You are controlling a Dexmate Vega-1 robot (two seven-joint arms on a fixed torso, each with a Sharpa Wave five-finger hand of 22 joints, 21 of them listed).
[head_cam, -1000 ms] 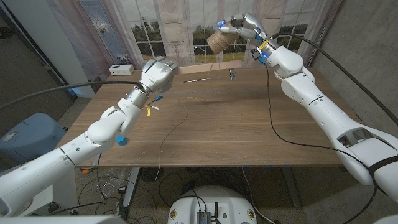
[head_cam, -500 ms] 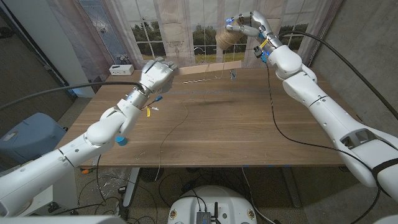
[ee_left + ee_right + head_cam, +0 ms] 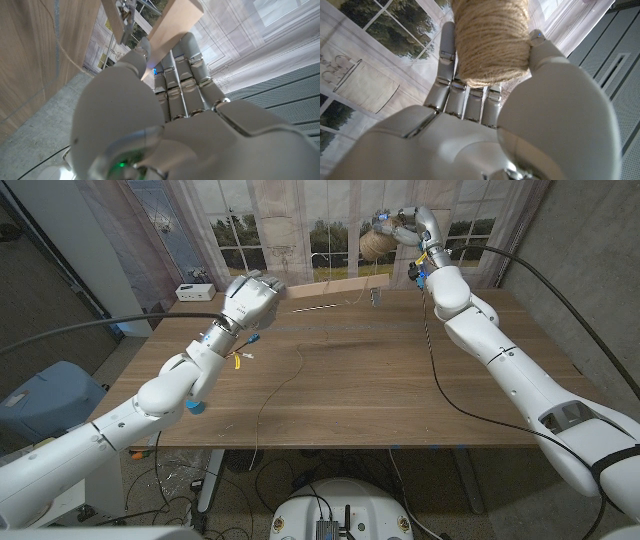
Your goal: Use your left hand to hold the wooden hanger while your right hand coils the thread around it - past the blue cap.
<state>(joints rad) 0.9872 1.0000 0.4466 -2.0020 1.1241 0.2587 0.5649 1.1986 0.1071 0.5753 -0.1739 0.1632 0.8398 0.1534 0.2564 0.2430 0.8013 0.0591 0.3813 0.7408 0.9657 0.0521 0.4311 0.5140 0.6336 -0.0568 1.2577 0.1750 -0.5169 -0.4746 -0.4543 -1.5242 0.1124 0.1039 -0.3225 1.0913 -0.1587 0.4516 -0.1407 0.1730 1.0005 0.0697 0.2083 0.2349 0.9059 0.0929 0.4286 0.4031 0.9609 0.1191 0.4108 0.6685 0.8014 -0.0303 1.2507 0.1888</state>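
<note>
My left hand [image 3: 250, 298] is raised over the table's far left and grips one end of the wooden hanger [image 3: 345, 283], whose bar reaches right along the far edge. Its metal hook [image 3: 373, 298] and a thin rod [image 3: 315, 307] show there. In the left wrist view my fingers [image 3: 185, 75] wrap the hanger's wood [image 3: 175, 20]. My right hand [image 3: 408, 225] holds the twine spool [image 3: 375, 245] high above the far edge, with a bit of blue at the spool's end. The thread [image 3: 290, 370] lies slack across the table and trails off the front edge. The right wrist view shows the spool [image 3: 490, 40] in my hand [image 3: 470, 130].
A small white box [image 3: 195, 290] sits at the table's far left corner. A black cable [image 3: 435, 370] from my right arm drapes over the right half of the wooden table [image 3: 380, 390]. Curtains and a window stand behind the far edge.
My right hand has carried the spool further right, away from the hanger. The left hand and the hanger have stayed in place.
</note>
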